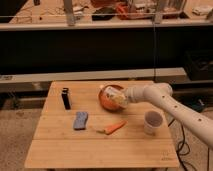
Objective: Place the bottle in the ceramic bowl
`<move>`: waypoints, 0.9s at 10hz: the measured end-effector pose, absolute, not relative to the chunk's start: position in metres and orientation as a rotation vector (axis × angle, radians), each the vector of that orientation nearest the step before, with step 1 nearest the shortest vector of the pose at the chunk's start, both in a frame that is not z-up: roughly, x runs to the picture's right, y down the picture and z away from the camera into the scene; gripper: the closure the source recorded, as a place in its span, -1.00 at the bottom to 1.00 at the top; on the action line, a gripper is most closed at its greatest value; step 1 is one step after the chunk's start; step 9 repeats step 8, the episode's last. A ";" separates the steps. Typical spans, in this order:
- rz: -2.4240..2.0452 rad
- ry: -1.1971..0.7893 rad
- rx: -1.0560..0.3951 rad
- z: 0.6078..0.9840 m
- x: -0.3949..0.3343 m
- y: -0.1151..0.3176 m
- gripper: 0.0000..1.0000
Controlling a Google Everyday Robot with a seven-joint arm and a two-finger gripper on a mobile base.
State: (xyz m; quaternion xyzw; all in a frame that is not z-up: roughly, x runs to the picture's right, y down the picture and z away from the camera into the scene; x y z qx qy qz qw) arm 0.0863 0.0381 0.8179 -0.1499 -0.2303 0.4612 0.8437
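Gripper (123, 97) at the end of the white arm (170, 104), reaching in from 3 o'clock, opening and poised over the ceramic bowl (107, 102). Gripper tilted, fingers toward 10 o'clock, over the bowl.

Judged handling: bottle, likely light, thin-walled, a bit slick; squeeze at mid-body rather than cap, moderate force so walls do not buckle. Round body likely to roll once let go, though bowl wall should catch it. Bowl looks ceramic, so hard and chippable: gentle release, no dropping from height.

Elsewhere on the wooden table (60, 152): black block (65, 98) at 9 o'clock of the bowl, blue sponge (80, 120) at 8 o'clock, carrot (114, 127) at 6 o'clock, white cup (153, 122) at 4 o'clock, all apart from the bowl.
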 end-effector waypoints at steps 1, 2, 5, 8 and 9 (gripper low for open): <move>0.988 -0.469 -0.306 0.820 0.090 0.037 -0.15; 1.003 -0.459 -0.304 0.822 0.093 0.035 -0.34; 1.031 -0.451 -0.310 0.828 0.093 0.031 -0.60; 1.093 -0.497 -0.371 0.832 0.099 0.031 -0.60; 1.093 -0.497 -0.371 0.832 0.099 0.031 -0.60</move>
